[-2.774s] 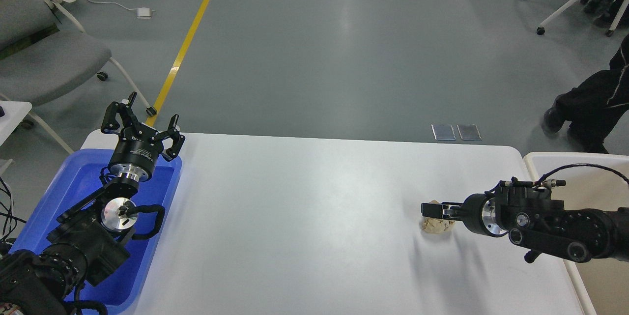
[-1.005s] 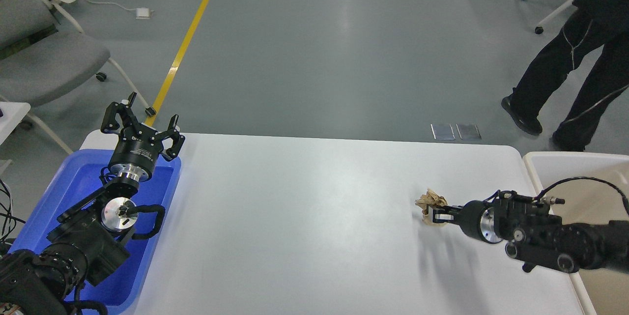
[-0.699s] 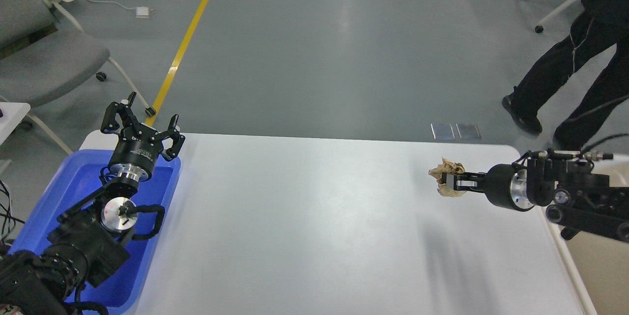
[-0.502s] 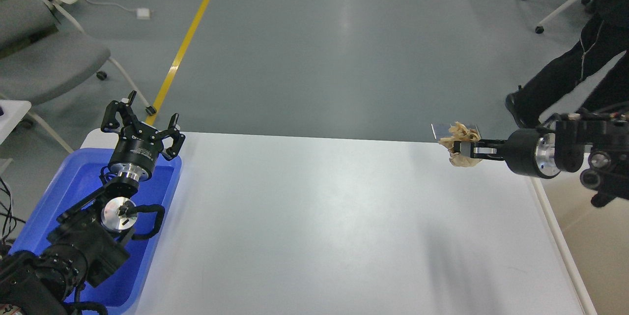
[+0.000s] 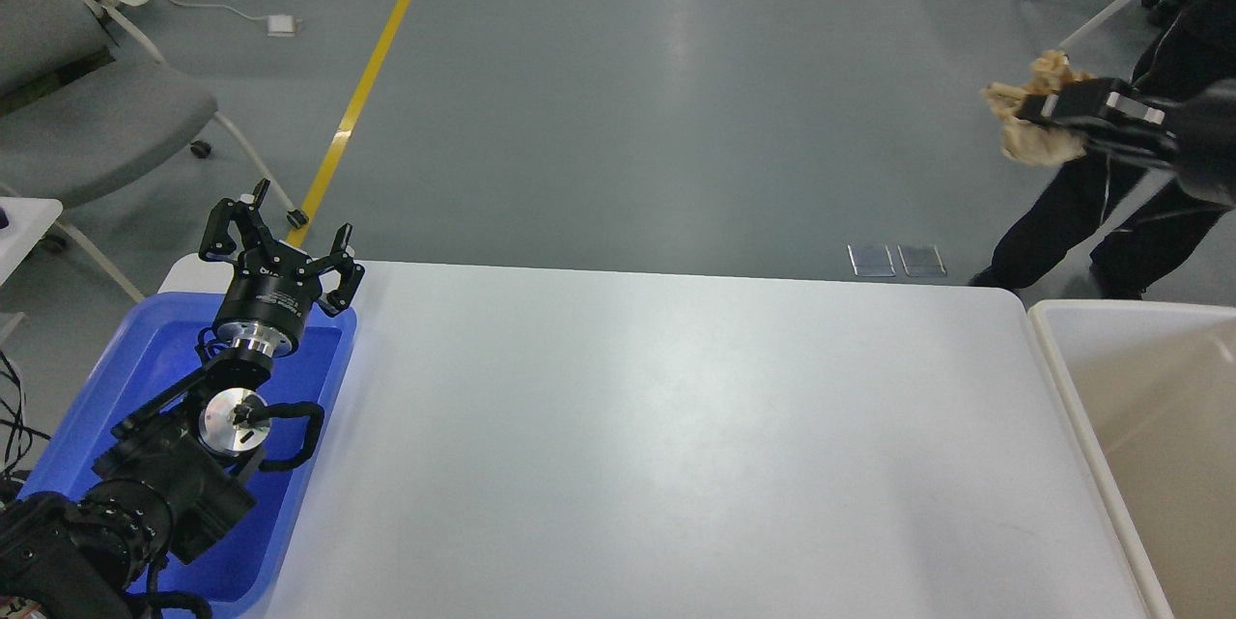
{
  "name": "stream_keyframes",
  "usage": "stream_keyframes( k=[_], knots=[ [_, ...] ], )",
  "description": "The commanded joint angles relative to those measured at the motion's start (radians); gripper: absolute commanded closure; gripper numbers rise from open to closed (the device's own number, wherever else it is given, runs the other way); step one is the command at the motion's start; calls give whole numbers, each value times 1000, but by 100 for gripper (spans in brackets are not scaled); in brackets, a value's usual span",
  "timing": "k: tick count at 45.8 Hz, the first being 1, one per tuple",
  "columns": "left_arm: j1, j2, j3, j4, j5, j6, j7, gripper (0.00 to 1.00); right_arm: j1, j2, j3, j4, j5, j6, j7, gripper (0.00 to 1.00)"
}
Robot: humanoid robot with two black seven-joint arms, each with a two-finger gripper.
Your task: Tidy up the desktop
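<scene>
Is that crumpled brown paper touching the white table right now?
Apart. The head view shows the right pincer clamped on the crumpled paper, raised well above the desktop.

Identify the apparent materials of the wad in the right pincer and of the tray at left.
The wad looks like brown paper: matte, crumpled, with ragged folds. The blue tray looks like moulded plastic: smooth, glossy, uniform in colour, with rounded rims.

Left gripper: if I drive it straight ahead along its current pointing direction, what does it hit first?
Probably nothing close. The left gripper points up and away past the desktop edge; beyond is bare grey floor. Depth is uncertain.
</scene>
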Motion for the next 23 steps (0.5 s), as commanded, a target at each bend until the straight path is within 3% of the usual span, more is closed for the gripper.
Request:
stream_keyframes(
  k=[1, 11, 23],
  knots=[
    [0, 0, 0, 0, 0, 0, 0, 0, -59, -184, 49, -33, 304, 5, 57, 100],
    [0, 0, 0, 0, 0, 0, 0, 0, -276, -198, 39, -237, 657, -12, 174, 100],
    [0, 0, 0, 0, 0, 2, 0, 0, -531, -114, 48, -369, 992, -12, 284, 100]
  ],
)
